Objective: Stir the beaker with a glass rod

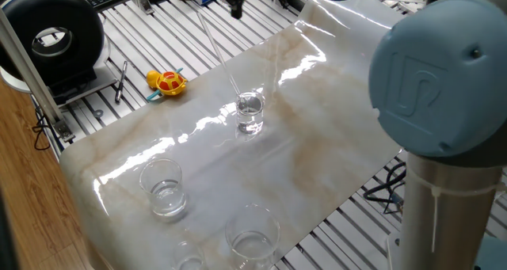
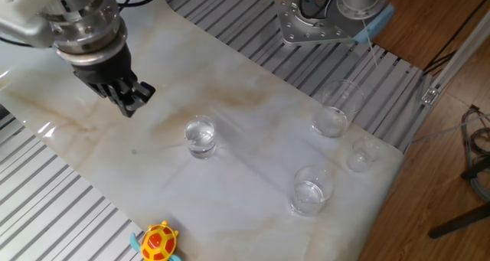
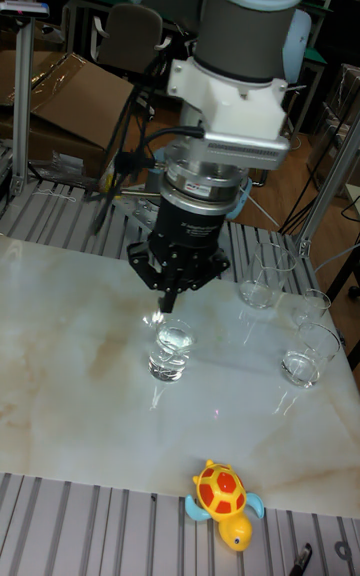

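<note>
The beaker (image 1: 249, 112) (image 2: 200, 136) (image 3: 172, 349) stands near the middle of the marble tabletop with clear liquid in it. The glass rod (image 1: 219, 52) rests inside it and leans up and away toward the far left, with nothing holding it. My gripper (image 1: 235, 5) (image 2: 132, 102) (image 3: 168, 304) hangs above the table beyond the beaker, apart from the rod's upper end. Its dark fingers are closed with nothing between them. In the other two views the rod is too thin to make out.
Two wider glasses (image 1: 162, 187) (image 1: 253, 238) and a small one (image 2: 364, 154) stand near one table end. A yellow and red toy turtle (image 1: 166, 81) lies by the edge. My arm's grey column (image 1: 444, 104) fills the foreground right; a black round device (image 1: 55, 36) sits off the table.
</note>
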You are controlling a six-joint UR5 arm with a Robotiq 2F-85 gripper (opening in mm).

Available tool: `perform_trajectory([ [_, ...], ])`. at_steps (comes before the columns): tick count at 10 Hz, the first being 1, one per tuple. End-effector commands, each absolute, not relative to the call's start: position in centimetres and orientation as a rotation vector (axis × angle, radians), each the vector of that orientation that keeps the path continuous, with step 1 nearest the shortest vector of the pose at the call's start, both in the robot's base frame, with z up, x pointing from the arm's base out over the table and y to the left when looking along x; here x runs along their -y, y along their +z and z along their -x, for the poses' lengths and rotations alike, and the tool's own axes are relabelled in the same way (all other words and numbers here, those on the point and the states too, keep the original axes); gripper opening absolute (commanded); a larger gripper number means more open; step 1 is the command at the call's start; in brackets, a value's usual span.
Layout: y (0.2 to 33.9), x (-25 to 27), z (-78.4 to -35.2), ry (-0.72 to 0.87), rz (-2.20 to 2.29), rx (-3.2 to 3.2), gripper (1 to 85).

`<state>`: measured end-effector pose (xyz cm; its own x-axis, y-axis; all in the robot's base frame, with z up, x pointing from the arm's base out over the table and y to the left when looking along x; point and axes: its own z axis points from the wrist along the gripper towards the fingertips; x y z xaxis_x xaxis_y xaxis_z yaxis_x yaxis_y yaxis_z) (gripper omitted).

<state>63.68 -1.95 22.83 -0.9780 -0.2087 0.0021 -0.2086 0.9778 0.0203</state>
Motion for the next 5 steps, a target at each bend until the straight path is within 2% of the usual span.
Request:
perform_trajectory([
  [1,20.9,3.4,-62.5,-0.123,-0.319,3.178,1.0],
  [2,21.0,2.4,-63.4,-0.179,-0.294,3.216,1.0],
  [5,20.7,4.7,-62.6,-0.032,-0.236,3.157,1.0],
])
